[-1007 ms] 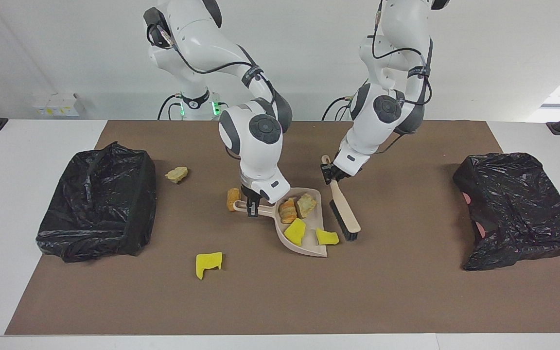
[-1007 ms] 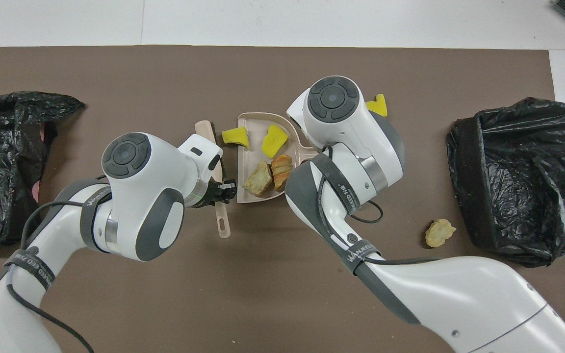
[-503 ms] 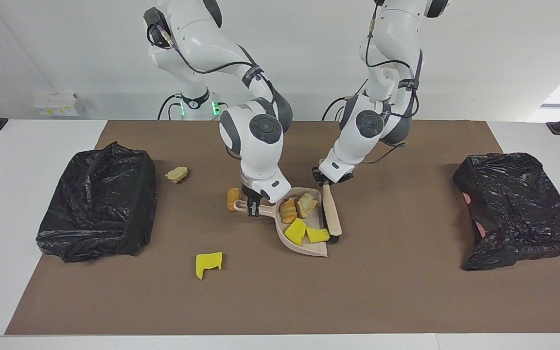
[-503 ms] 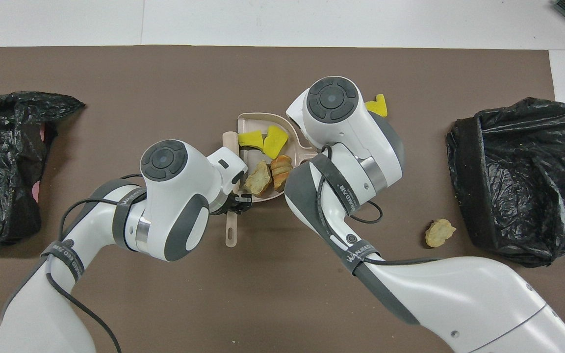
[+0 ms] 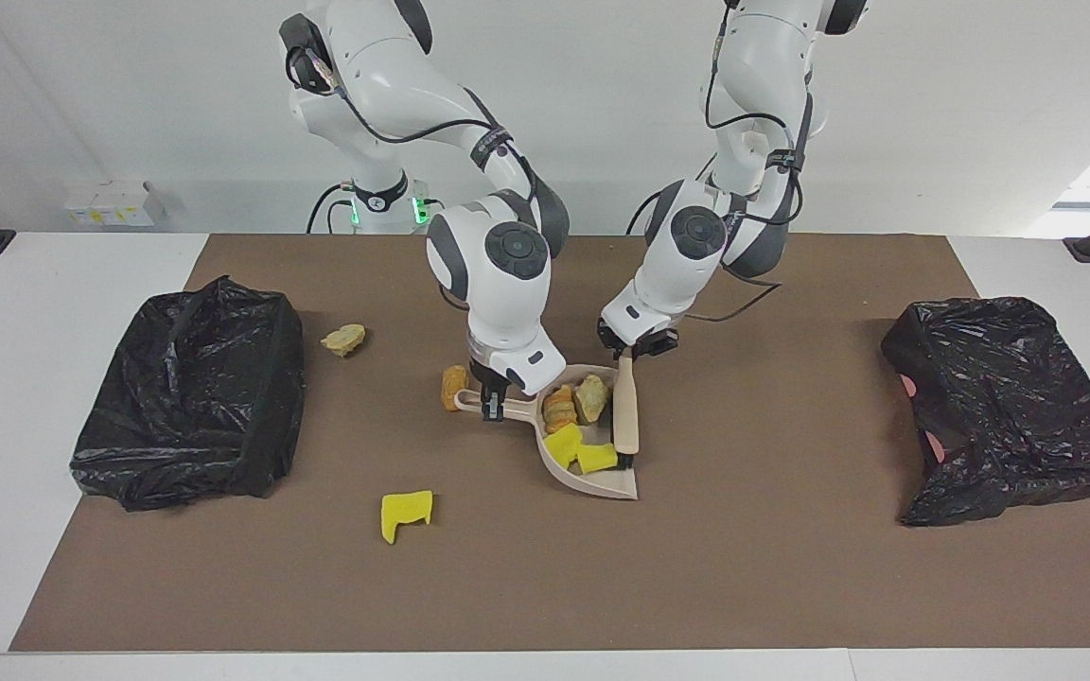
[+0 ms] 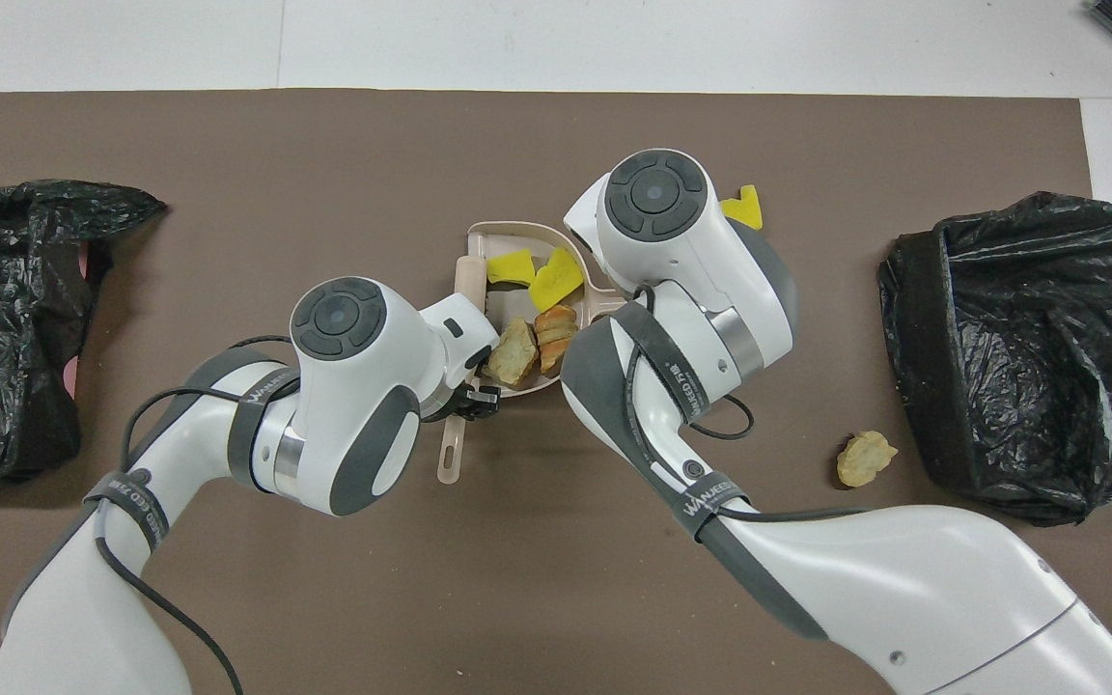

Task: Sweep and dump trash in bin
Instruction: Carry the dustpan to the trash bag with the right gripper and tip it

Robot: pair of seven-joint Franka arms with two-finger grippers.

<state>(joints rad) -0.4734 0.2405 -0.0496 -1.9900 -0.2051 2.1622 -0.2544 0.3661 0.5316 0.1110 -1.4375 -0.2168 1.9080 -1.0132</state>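
Observation:
My right gripper (image 5: pixel 493 405) is shut on the handle of a beige dustpan (image 5: pixel 606 484) that lies flat on the mat. In the pan lie two yellow sponge chunks (image 5: pixel 564 443) and two bread-like lumps (image 5: pixel 559 409). My left gripper (image 5: pixel 627 347) is shut on the handle of a brush (image 5: pixel 624 416), whose head stands in the pan's mouth against the scraps. Outside the pan lie a yellow chunk (image 5: pixel 406 512), an orange lump (image 5: pixel 453 386) beside the pan's handle, and a tan lump (image 5: pixel 344 338). In the overhead view the pan (image 6: pixel 479 236), brush (image 6: pixel 467 280) and left gripper (image 6: pixel 469 401) show.
A bin lined with a black bag (image 5: pixel 190 392) stands at the right arm's end of the table, close to the tan lump. A second black-bagged bin (image 5: pixel 1009 407) stands at the left arm's end. A brown mat (image 5: pixel 791 567) covers the table.
My left gripper has swept the brush toward the right arm's end, pushing a yellow chunk from the pan's mouth into the pan and crowding the scraps together. The right gripper and pan have stayed still.

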